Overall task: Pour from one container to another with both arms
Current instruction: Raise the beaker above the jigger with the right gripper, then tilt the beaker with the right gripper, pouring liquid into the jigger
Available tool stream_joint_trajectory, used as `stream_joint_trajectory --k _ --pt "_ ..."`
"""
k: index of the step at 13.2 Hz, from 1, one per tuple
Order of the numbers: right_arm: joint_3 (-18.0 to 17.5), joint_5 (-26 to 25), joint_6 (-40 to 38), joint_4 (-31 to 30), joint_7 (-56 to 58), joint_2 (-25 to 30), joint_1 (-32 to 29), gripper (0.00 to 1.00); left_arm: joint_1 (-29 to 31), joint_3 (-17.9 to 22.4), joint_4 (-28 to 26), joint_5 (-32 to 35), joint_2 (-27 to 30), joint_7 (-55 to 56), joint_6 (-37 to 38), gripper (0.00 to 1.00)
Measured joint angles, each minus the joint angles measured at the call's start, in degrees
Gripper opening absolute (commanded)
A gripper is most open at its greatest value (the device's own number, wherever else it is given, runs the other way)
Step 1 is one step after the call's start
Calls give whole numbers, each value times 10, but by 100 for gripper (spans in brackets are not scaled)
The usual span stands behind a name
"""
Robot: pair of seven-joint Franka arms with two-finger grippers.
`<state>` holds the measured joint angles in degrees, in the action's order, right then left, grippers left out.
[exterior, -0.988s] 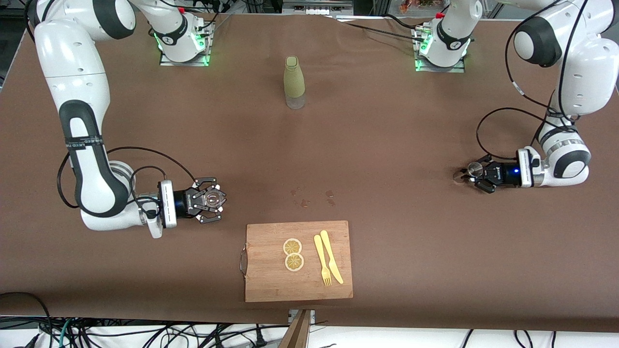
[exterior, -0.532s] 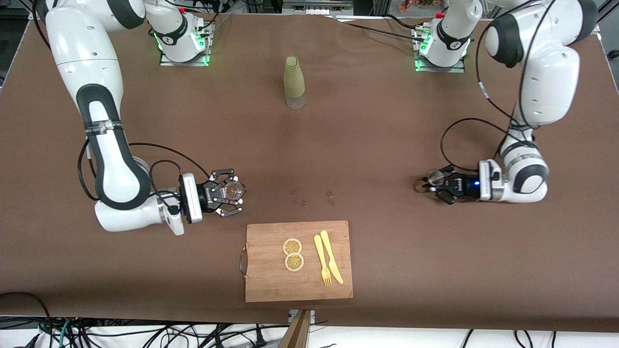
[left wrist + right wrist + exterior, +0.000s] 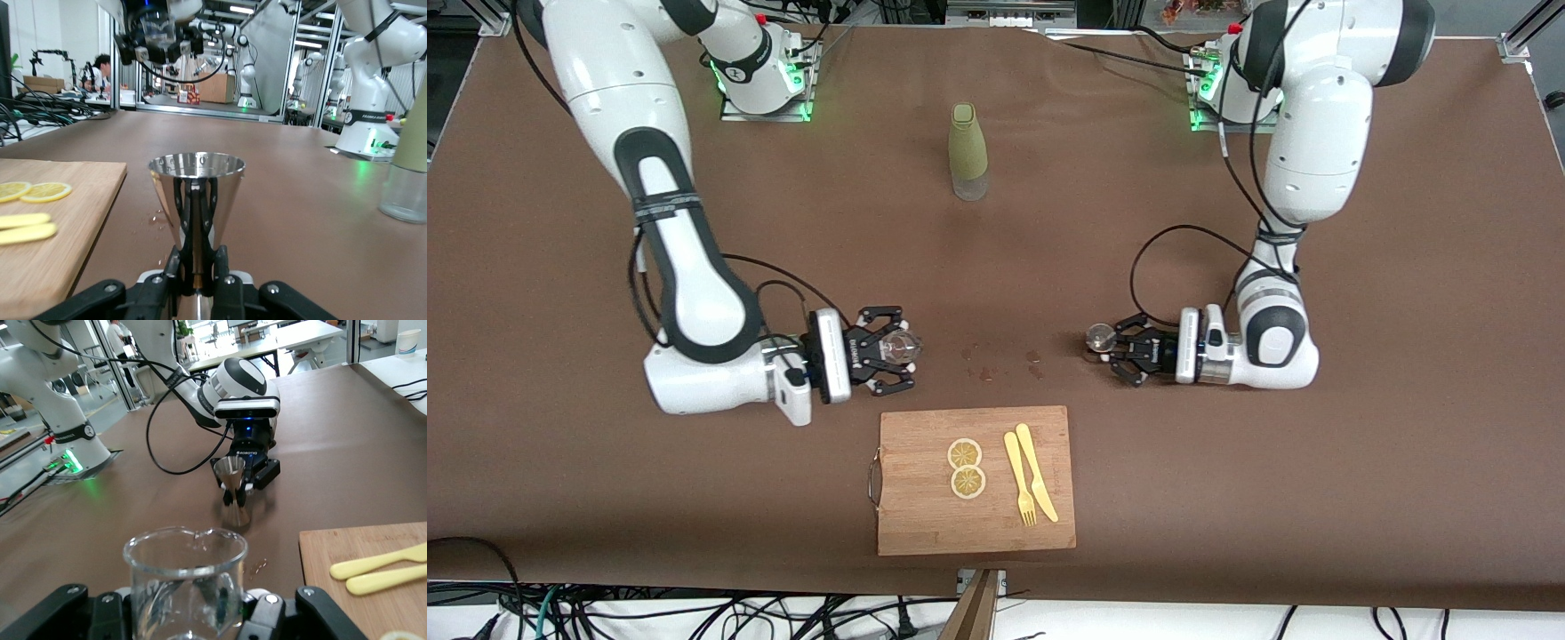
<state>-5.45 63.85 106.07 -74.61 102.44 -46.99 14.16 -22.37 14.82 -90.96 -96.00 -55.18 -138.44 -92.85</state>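
The tiny clear glass cup stands upright in my right gripper, which is shut on it above the brown table. In the right wrist view the glass fills the foreground between the black fingers. My left gripper is shut on the waist of the small silver jigger, mouth up, low over the table. The left wrist view has the jigger upright in front of it, with the glass held higher. The two grippers face each other across a gap with some wet drops.
A wooden cutting board lies nearer the front camera than the gap, with two lemon slices and a yellow knife and fork on it. The tall olive-green bottle stands between the two arm bases.
Both arms have swung in from the table's ends toward its middle, each carrying its vessel upright. The gap between glass and jigger has shrunk greatly.
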Motion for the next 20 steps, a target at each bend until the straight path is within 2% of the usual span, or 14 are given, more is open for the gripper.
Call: stream_joint_trajectory --k 3,7,10,13,20 --pt "0 -21 44 0 -32 2 41 0 -13 -39 23 -16 0 34 -59 0" --pt "0 -55 90 0 -81 2 88 0 -36 -59 25 -45 0 50 -107 0" --pt "0 -75 109 0 -108 2 112 0 -43 -63 31 -45 0 65 -125 0" --pt "0 -123 113 0 -151 2 125 0 -50 -64 36 -48 0 72 -134 0" --pt "1 -190 119 9 -223 3 131 0 -53 -64 36 -49 0 75 -137 0"
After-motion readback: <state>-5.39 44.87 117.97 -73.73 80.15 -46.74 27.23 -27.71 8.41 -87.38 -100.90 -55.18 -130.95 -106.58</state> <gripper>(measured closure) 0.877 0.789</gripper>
